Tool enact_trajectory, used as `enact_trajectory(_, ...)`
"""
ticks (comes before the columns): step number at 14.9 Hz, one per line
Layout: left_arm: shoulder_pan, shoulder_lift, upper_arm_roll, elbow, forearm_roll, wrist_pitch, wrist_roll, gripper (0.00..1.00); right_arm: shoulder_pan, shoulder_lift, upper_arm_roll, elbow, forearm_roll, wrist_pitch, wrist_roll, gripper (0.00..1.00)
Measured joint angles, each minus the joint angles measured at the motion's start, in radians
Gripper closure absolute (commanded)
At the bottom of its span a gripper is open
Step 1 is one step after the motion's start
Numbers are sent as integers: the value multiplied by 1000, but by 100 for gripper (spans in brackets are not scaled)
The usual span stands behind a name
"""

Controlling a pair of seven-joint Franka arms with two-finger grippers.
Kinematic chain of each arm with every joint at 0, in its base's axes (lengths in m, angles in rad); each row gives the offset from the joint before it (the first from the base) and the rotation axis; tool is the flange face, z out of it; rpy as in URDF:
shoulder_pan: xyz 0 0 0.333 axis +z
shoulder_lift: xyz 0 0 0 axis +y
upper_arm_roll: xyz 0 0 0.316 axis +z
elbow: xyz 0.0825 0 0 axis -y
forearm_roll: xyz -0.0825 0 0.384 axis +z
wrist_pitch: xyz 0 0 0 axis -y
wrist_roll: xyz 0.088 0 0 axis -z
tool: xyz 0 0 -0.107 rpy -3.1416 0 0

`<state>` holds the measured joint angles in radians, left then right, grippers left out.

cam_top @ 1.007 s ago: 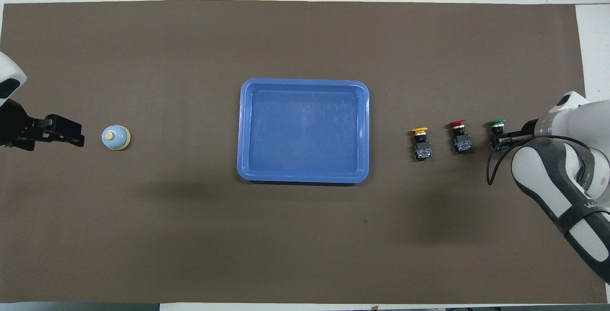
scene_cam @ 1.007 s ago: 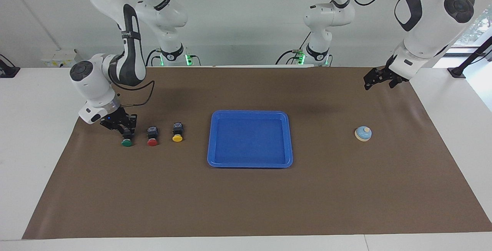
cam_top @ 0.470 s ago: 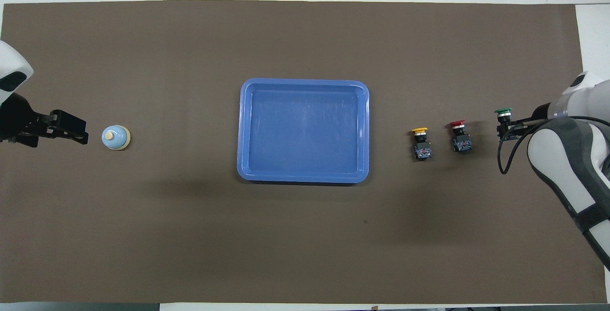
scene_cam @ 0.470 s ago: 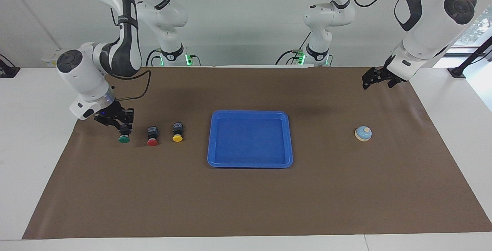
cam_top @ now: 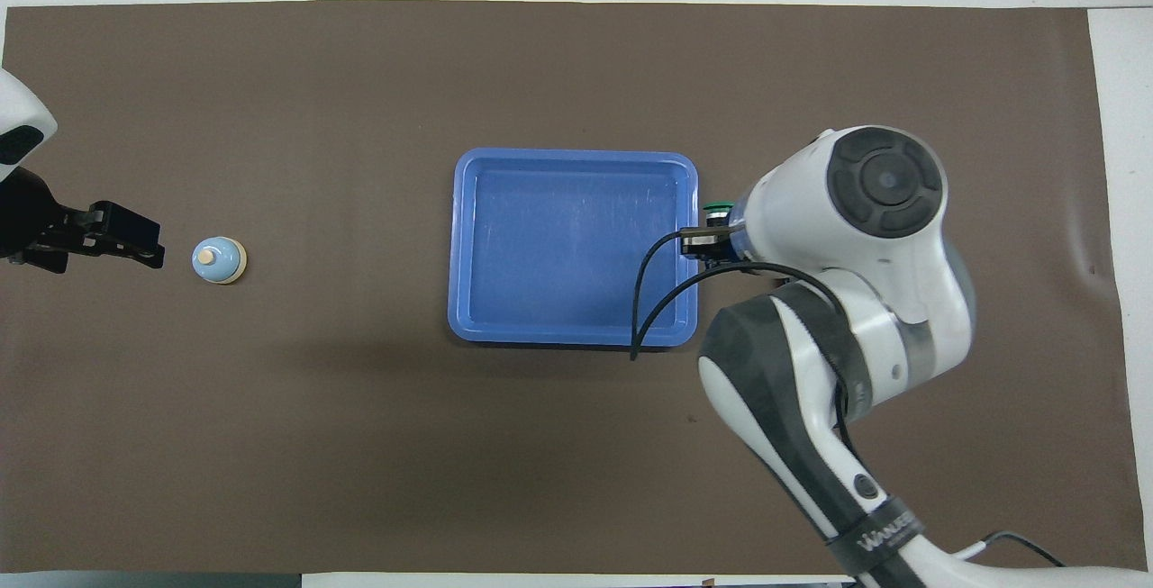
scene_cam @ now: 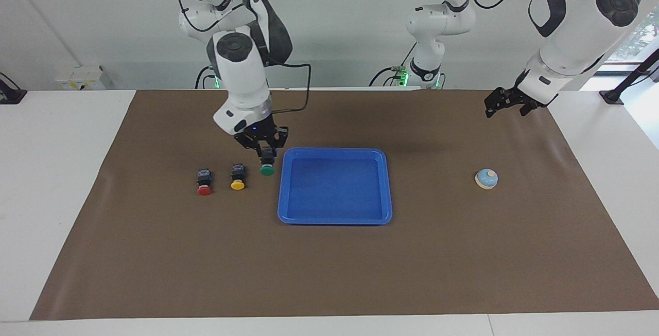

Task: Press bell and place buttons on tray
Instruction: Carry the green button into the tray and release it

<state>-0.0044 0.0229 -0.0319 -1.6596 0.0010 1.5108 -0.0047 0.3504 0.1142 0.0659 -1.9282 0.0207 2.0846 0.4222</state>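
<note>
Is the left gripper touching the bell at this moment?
Apart. The facing view shows the left gripper raised, with bare mat between it and the bell, which sits alone.

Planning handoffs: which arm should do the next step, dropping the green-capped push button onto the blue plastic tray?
Right. The right gripper already holds the green-capped push button beside the blue plastic tray's rim; the left gripper waits up near the light-blue domed bell.

One camera sits high across the table point(scene_cam: 329, 274) and faces the robots, taking in both arm bases, the back wall and the whole brown mat. The other hangs above the robots' end, looking steeply down and forward. Both stand well back and share the mat, the blue tray point(scene_cam: 334, 218) point(cam_top: 459, 246) and the bell point(scene_cam: 486, 179) point(cam_top: 219, 261), turned half around.
</note>
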Motion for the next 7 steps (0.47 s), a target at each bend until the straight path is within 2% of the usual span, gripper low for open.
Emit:
enact_trajectory(4,0,-1,1,7,0,0,0,0,62,30,-2,-131,0,161,82,100)
enact_trajectory(7,0,-2,1,7,0,0,0,0,74,70,-2,-146,0,234,98,100)
